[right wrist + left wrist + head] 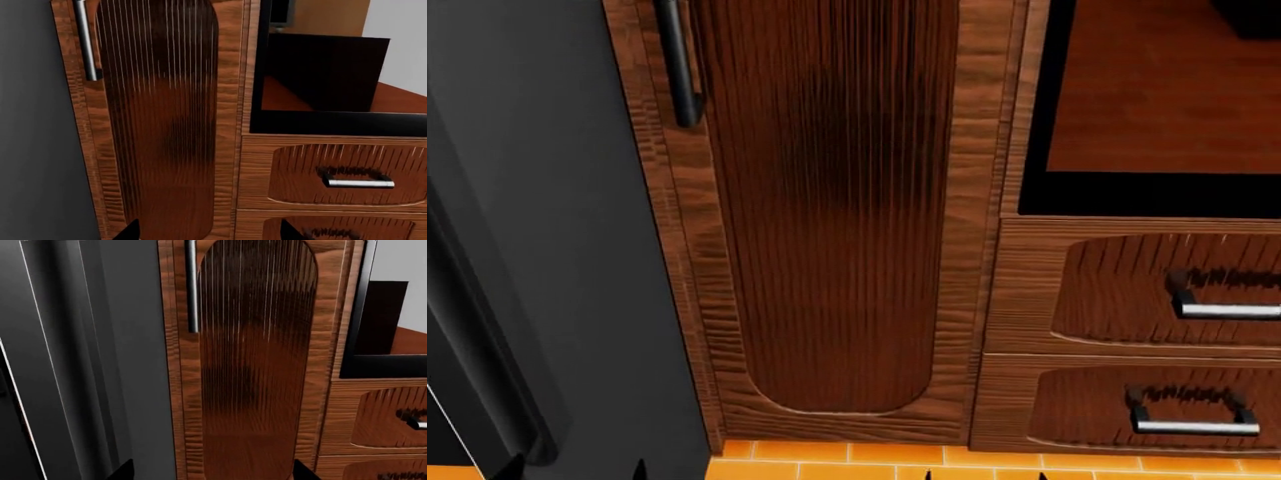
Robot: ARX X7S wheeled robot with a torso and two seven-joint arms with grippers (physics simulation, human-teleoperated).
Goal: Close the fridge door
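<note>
Glossy black fridge panels fill one side of the head view, and I take the tall panel with a thin white edge line to be the fridge door (pixel 481 330) (pixel 60 370). Whether it stands ajar I cannot tell from here. The right wrist view shows only a strip of dark grey fridge side (pixel 33 125), beside the wooden cabinet. My left gripper (pixel 213 475) (pixel 574 472) is open, facing the seam between the fridge and the wooden cabinet, touching nothing. My right gripper (pixel 212 234) (pixel 985 475) is open too, facing the cabinet, with nothing between its fingers.
A tall brown wooden cabinet door (pixel 827 220) with a bar handle (pixel 678 70) stands right of the fridge. Further right are a black-framed open niche (pixel 1148 100) and two wooden drawers (pixel 1148 290) with metal handles. Orange floor tiles (pixel 827 462) lie below.
</note>
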